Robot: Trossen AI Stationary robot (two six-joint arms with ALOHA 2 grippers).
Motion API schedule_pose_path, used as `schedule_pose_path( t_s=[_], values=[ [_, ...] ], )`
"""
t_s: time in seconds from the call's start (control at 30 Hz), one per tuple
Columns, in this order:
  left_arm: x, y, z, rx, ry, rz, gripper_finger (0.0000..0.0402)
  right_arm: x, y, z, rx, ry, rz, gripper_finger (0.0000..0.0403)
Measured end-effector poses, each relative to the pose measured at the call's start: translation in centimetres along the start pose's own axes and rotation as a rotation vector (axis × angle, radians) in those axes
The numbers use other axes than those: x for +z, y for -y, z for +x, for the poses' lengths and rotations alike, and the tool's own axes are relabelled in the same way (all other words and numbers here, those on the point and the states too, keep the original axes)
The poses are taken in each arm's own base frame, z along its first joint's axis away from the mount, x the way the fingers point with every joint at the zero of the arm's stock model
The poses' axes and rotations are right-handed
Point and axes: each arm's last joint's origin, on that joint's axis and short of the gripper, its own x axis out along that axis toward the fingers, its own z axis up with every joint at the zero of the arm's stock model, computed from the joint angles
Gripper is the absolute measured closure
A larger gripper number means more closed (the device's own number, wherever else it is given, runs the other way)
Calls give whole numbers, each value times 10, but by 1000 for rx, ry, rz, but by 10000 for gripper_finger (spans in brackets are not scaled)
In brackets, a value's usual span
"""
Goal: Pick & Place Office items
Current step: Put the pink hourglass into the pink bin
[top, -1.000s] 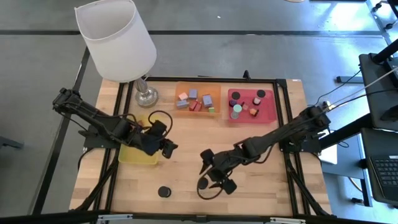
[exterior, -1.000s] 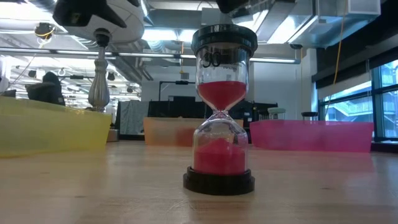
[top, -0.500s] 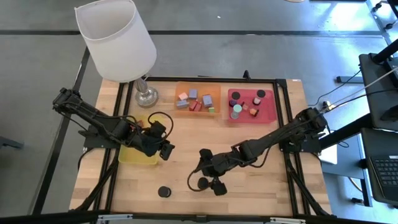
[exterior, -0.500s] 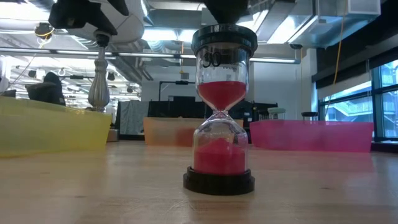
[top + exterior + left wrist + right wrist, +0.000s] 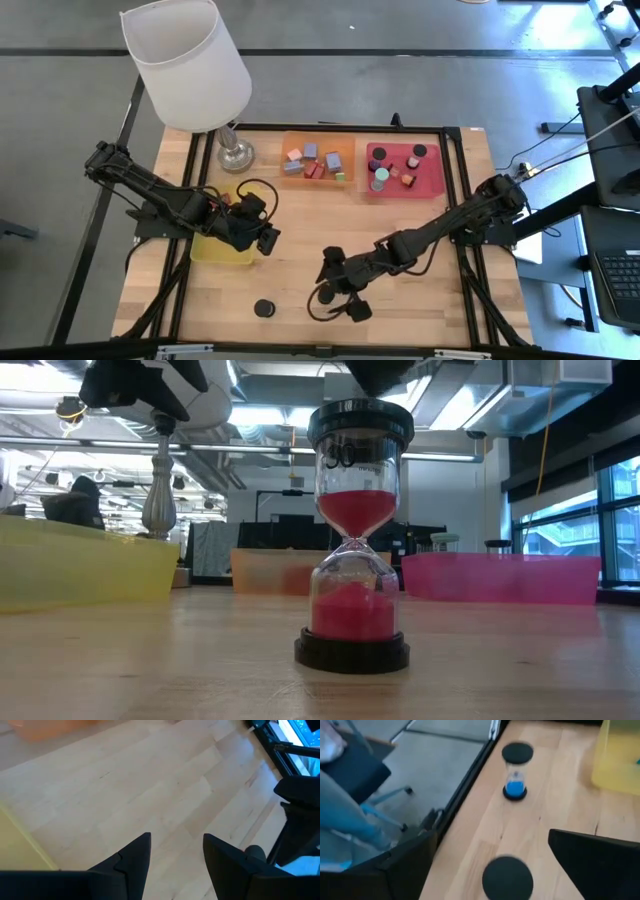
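Note:
A red-sand hourglass [image 5: 352, 540] stands upright on its black base on the wood table, near the middle of the near edge. Its black top [image 5: 507, 877] shows between the fingers of my right gripper [image 5: 340, 290], which is open; the fingers stand on either side of the top without touching it. A blue-sand hourglass [image 5: 516, 770] stands upright to its left, seen in the high view as a black disc [image 5: 264, 308]. My left gripper [image 5: 175, 845] hovers open and empty above the table beside the yellow tray [image 5: 215, 250]. Small coloured blocks lie in the orange tray [image 5: 345, 147] and the red tray [image 5: 432, 180].
A white-shaded lamp [image 5: 190, 60] stands on its metal foot [image 5: 235, 155] at the far left corner. The orange and red trays sit along the far edge. Bare wood lies between the trays and the hourglasses. A black frame rail [image 5: 300, 352] runs along the near edge.
My right gripper has rolled about its own pointing line and shifted a little toward the near edge, staying over the red-sand hourglass. The hourglass has kept upright in the same spot.

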Motion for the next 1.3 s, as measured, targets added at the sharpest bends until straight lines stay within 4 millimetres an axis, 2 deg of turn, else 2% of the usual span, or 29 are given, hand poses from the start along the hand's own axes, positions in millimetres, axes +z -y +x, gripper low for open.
schedule_pose_path(
  t_s=[0.17, 0.37, 0.67, 0.93, 1.3],
  values=[
    [1, 0, 0, 10, 31, -5, 224, -4, 2, 0, 43, -48, 21, 5],
    [2, -1, 0, 16, 53, -18, 224, -4, -1, 0, -3, -40, -85, 5],
    [3, -1, 0, 23, 85, -46, 224, -20, 2, 21, 32, -109, -62, 5],
    [3, -1, 0, 24, 86, -53, 224, -18, 4, 21, -28, -95, -123, 5],
    [3, -1, 0, 26, 94, -52, 224, -25, 8, 25, -38, -141, -96, 5]
  ],
)
